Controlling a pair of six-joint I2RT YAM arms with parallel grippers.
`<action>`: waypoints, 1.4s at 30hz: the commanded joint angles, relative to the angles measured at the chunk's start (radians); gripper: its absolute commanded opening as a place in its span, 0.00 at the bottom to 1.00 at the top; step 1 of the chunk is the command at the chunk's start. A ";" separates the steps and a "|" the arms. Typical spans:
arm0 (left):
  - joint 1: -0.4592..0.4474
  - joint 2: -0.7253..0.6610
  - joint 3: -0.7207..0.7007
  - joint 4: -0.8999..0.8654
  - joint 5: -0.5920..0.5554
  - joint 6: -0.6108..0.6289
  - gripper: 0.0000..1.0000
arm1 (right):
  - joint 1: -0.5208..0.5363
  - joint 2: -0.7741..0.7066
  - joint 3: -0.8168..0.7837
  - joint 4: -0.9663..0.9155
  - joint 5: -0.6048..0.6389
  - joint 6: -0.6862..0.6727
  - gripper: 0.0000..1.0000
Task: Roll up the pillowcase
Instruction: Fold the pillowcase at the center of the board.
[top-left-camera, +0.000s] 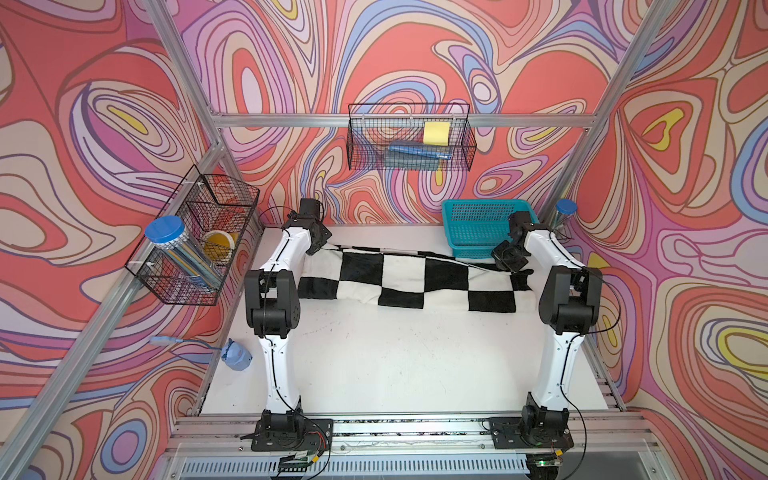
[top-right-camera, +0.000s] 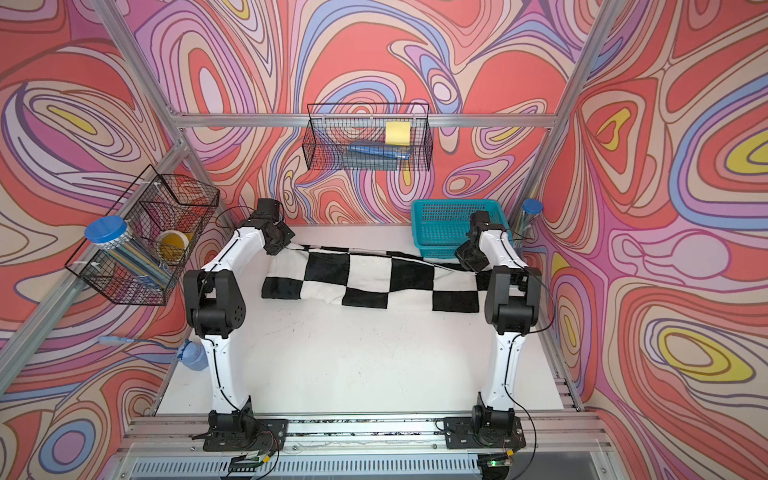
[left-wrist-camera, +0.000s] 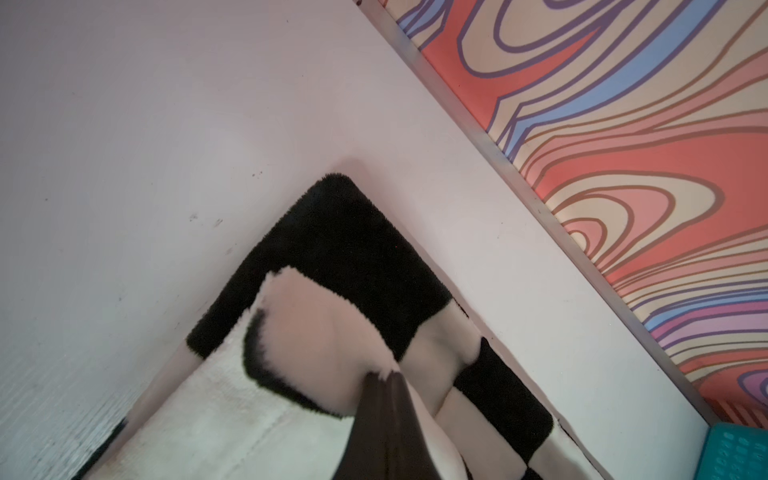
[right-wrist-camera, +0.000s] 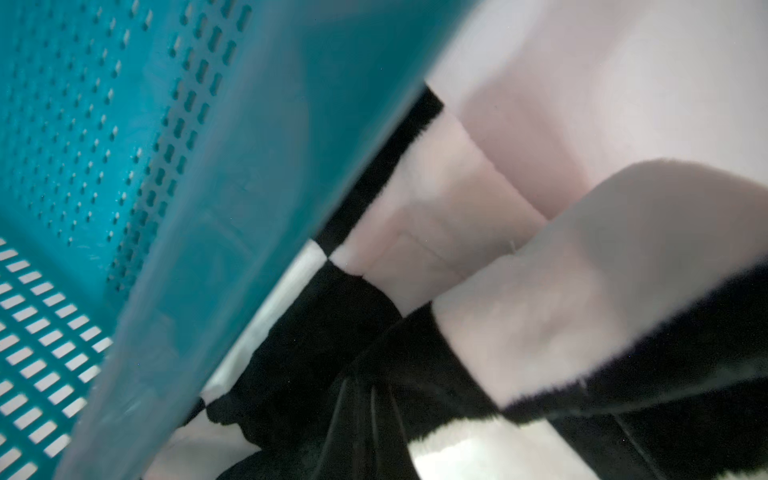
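Pillowcase (top-left-camera: 415, 278) lies across the far half of the tabletop (top-left-camera: 395, 365), right end just beside the teal basket (top-left-camera: 469, 232). Your left gripper (left-wrist-camera: 384, 376) and right gripper (right-wrist-camera: 365, 386) are both pinched tight on its far edge. Looks like the first turn of the roll. Next you'd want to bring that edge over toward the near side, both arms evenly.

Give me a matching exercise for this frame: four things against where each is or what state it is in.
Things
1 pillowcase
2 teal basket
3 yellow pad
4 left gripper

Places or states
A shut on a pillowcase corner
B in the wire basket on the back wall
C at the far right corner of the table
D spread across the far part of the table, far edge lifted

Pairs: 1-D, 2-C, 3-B, 4-A
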 joint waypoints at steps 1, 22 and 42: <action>0.013 0.027 0.027 0.042 -0.003 0.041 0.00 | 0.007 0.010 0.028 0.027 0.043 0.013 0.00; 0.062 0.118 0.024 0.213 0.209 0.000 0.34 | 0.038 0.013 -0.010 0.155 0.064 0.066 0.41; -0.096 -0.263 -0.399 0.129 0.375 -0.044 0.00 | 0.047 -0.348 -0.424 0.190 0.083 -0.093 0.00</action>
